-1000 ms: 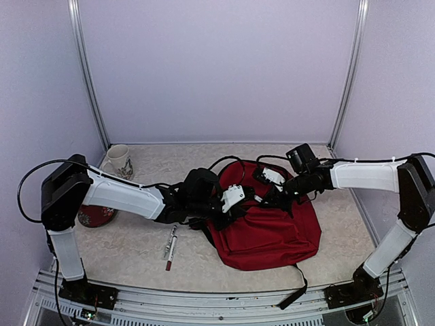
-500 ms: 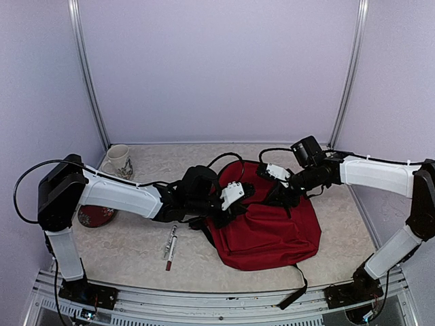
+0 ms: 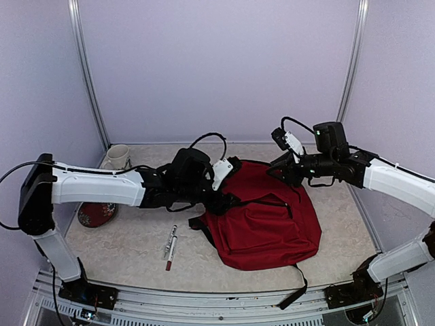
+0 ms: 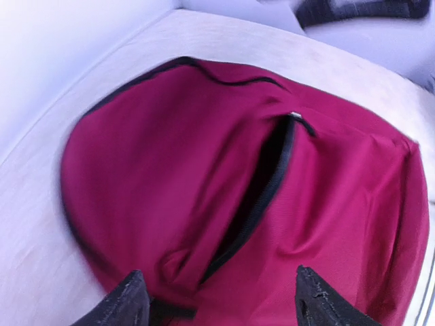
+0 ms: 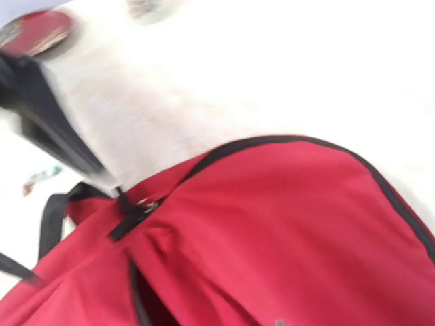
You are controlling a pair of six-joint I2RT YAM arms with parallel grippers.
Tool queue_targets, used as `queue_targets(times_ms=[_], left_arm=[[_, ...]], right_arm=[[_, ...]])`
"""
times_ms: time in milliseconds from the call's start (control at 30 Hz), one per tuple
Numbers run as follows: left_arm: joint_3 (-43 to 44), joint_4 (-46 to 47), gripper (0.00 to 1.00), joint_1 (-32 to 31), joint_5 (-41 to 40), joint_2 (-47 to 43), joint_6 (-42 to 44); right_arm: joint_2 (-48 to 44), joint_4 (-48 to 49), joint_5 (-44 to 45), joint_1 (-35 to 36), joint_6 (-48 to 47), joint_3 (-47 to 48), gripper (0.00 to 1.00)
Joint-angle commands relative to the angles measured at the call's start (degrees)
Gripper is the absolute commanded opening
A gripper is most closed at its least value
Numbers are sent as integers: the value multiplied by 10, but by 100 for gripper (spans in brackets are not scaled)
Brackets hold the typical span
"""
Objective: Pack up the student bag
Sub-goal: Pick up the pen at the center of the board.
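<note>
**Packing a bag, opening stage.** The student bag (image 3: 265, 224) lies flat on the counter (image 3: 122, 255), centre-right of the overhead view, its front pocket (image 4: 262, 187) parted to a narrow slit. The left hand (image 4: 221, 309) is spread and empty, over the fabric. The right hand (image 3: 279, 164), at the bag's upper right, is partly open. Best practice: pinch one lip of the slit and lift, widening the mouth before fetching the pens (image 3: 170, 246).

Open counter (image 3: 122, 261) along the near edge left of the backpack (image 3: 265, 227), and to its right too. Left side's tighter: two pens (image 3: 170, 246) lie just beside the backpack, the left arm (image 3: 102, 190) stretches over a red dish (image 3: 94, 216), and there's a mug (image 3: 117, 158) in the back corner.
</note>
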Motion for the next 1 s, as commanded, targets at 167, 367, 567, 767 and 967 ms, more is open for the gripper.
queue_targets(times_ms=[167,367,567,767,967], left_arm=[[-123,-283,66,45,-172,-139,-353],[-211,-247,44,72,-87,-164,-400],[-243,-231,42,82,-73,-153,-403],[-246,-233,37,55,-60,-121,-402],[-259,-248,25,63,-76,-128,-411]], right_arm=[[29,13,122,64,136,8,32],[34,-10,139,79,127,11,32],[24,-1,138,80,121,-12,33],[25,-5,143,80,105,-12,33],[23,-3,140,80,93,-12,33]])
